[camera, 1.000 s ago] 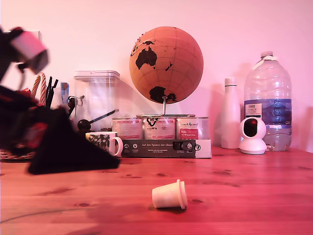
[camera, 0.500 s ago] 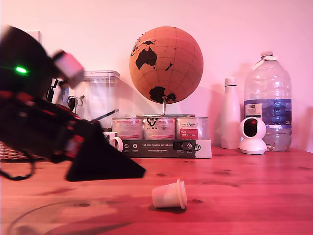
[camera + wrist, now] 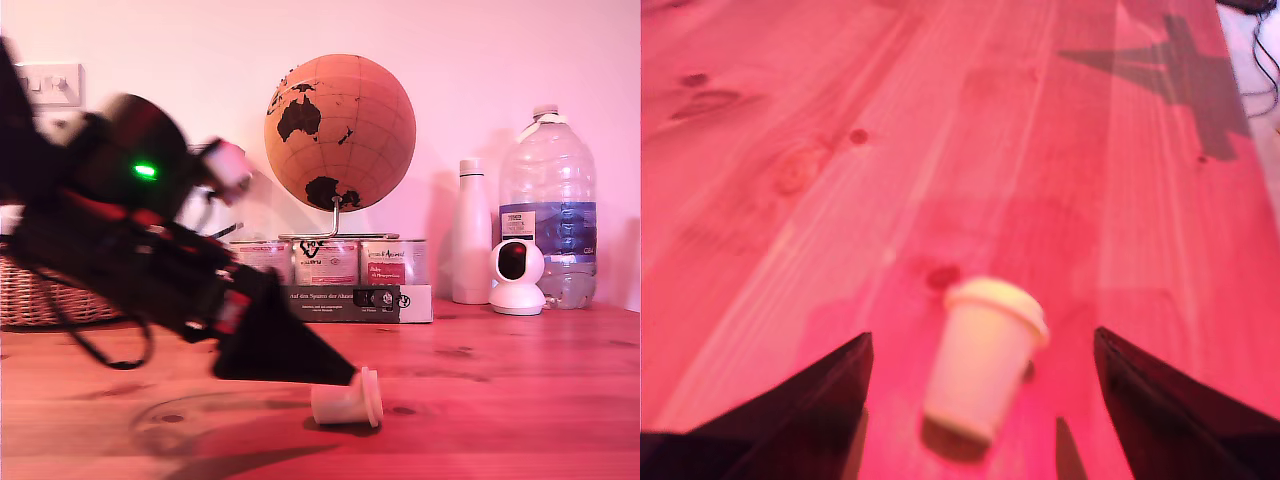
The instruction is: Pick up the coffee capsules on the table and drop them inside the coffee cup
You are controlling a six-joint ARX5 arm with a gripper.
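A cream-white coffee capsule (image 3: 348, 398) lies on its side on the wooden table (image 3: 500, 400), flanged rim toward the exterior view's right. My gripper (image 3: 343, 378) reaches down from the exterior view's left, blurred, with its black tip just short of the capsule's rim. In the wrist view the capsule (image 3: 985, 360) lies between my two dark fingers (image 3: 810, 410), which stand wide apart on either side without touching it. The gripper (image 3: 982, 338) is open and holds nothing. The coffee cup is hidden behind my arm.
At the back stand a cork globe (image 3: 340, 130), three labelled tins (image 3: 327, 262) on a dark box (image 3: 340, 302), a white bottle (image 3: 472, 245), a white camera (image 3: 517, 278) and a large water bottle (image 3: 547, 210). A wicker basket (image 3: 50, 295) sits at the exterior view's left.
My arm has swung from the exterior view's left toward the right and down to the capsule, covering the mug. The capsule has not moved.
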